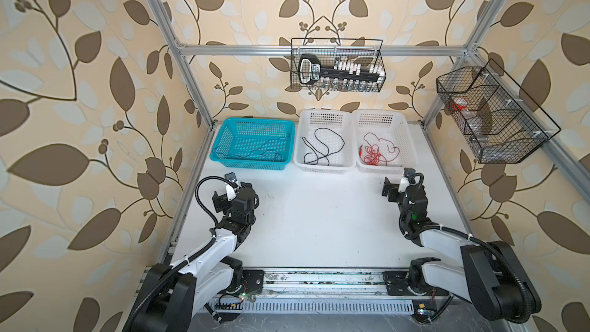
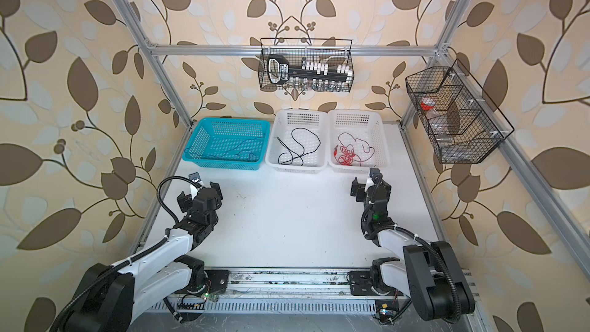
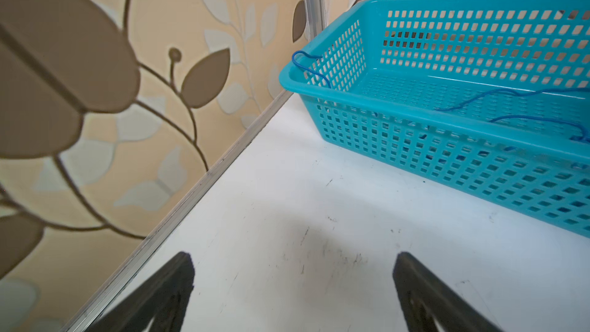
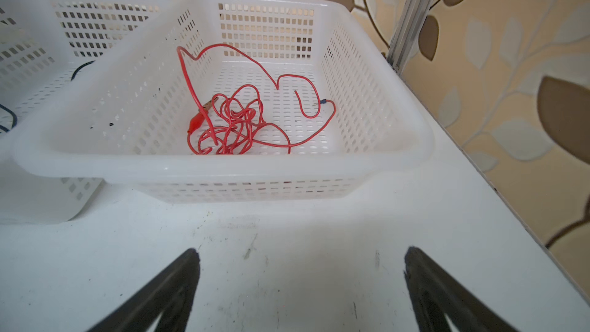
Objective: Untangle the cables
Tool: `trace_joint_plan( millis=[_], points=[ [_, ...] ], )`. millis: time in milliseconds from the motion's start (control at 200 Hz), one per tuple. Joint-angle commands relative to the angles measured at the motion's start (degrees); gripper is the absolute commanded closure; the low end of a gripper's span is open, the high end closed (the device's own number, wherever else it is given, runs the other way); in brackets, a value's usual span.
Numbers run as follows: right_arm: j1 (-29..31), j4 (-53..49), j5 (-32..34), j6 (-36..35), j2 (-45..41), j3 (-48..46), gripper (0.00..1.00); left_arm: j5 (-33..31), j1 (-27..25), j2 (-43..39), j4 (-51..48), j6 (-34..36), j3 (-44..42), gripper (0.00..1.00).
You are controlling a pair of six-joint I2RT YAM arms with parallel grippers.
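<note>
The cables lie apart in three baskets at the back of the table. A blue cable [image 1: 255, 151] [image 3: 510, 92] rests in the blue basket [image 1: 249, 164], one loop hooked over its corner. A black cable [image 1: 322, 145] lies in the middle white basket [image 1: 322, 170]. A red cable [image 1: 376, 151] [image 4: 236, 116], bunched in a knot with a red clip, sits in the right white basket [image 4: 223, 167]. My left gripper [image 1: 232, 193] [image 3: 294, 255] hangs open over bare table in front of the blue basket. My right gripper [image 1: 403, 185] [image 4: 302, 250] is open and empty just before the red cable's basket.
A black wire basket [image 1: 338, 65] holding a tool hangs from the back frame rail. Another wire basket [image 1: 491, 116] hangs on the right rail. Aluminium posts stand at the table's [image 1: 319, 225] back corners, and a low metal edge runs along its left side.
</note>
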Motion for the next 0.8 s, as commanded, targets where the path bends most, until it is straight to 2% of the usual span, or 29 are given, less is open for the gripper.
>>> trace_joint_plan(
  millis=[0,85,175,220,295,385,470,490,555,795],
  points=[
    [-1.7,18.7,-3.3,-1.5,4.0,-3.8,0.0,3.6,1.0,5.5,12.5,4.4,1.8,0.01],
    [-2.5,21.7,-4.8,-1.4,7.8,-3.5,0.0,6.8,1.4,11.7,22.7,6.8,0.5,0.01],
    [-2.7,16.5,-3.6,-0.2,6.7,-1.9,0.0,9.1,2.0,17.4,30.4,8.9,-0.3,0.01],
    [-2.8,17.8,-3.8,-0.5,7.7,-1.6,0.0,11.7,2.9,18.9,29.2,8.5,0.6,0.01],
    [-2.8,14.3,-3.4,0.0,7.2,-0.4,0.0,13.3,5.1,22.1,29.7,7.5,2.0,0.01],
    [-2.8,15.9,-3.7,-0.5,7.7,-0.7,0.0,15.6,8.1,21.0,24.4,3.6,3.1,0.01],
    [-2.8,15.3,-3.5,-0.3,7.5,-0.6,0.0,18.6,11.5,26.6,30.4,2.0,2.6,0.01],
    [-2.8,15.4,-3.5,-0.4,7.5,-0.6,0.0,19.2,11.8,27.4,30.0,2.3,3.4,0.01],
    [-2.8,15.5,-3.7,-0.3,7.5,-0.6,0.0,20.9,12.7,25.9,18.9,0.4,7.6,0.01],
    [-1.5,16.1,-2.3,-1.5,7.6,-0.9,0.0,21.5,13.4,25.7,19.9,0.2,6.9,0.01]
  ],
)
